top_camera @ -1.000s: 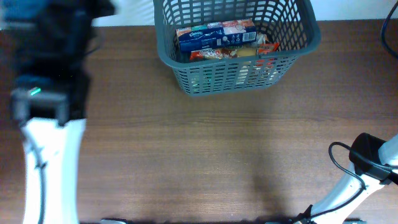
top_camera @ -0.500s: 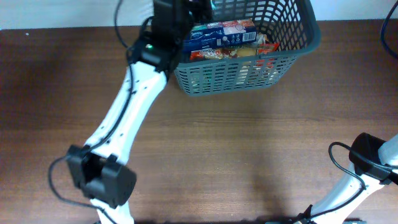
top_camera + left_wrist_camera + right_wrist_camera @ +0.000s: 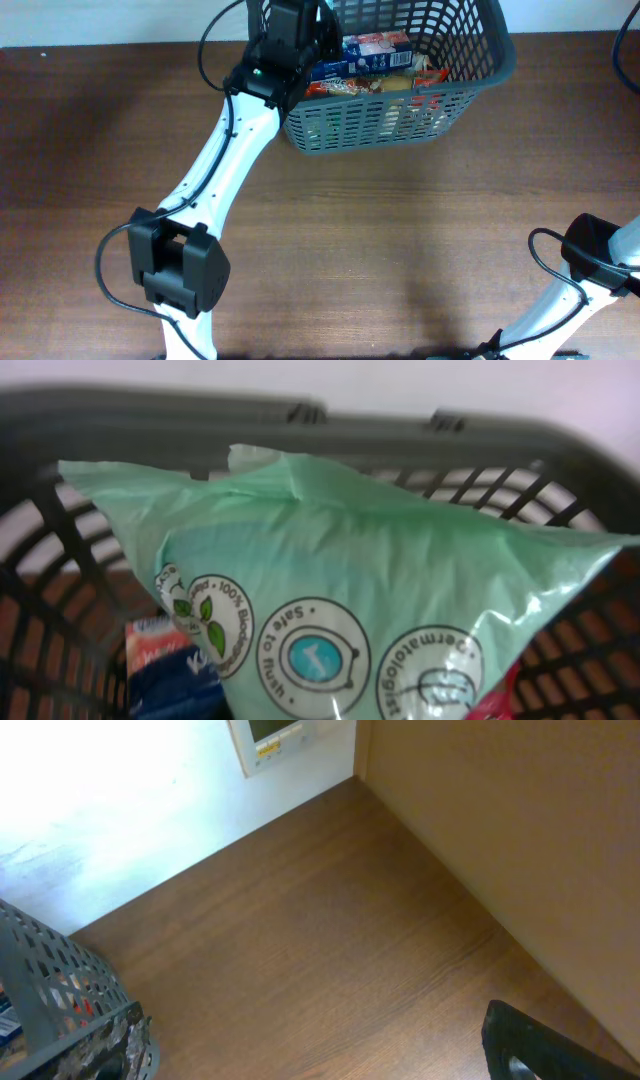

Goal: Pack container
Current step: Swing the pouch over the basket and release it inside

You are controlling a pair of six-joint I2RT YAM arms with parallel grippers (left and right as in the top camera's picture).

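White right arm (image 3: 600,255) waits at the near edge, and its jaws stand open. Brown worktop (image 3: 400,230) lies between. The left arm (image 3: 230,150) has just swung over to the far basket (image 3: 380,125). Its jaws grip a green pack (image 3: 340,600) above the boxes (image 3: 365,55) inside. Letting go looks next.

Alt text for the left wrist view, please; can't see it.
A pale green pack printed "Safe to flush" fills the view, with the dark grey container behind it. A blue packet shows at lower left.
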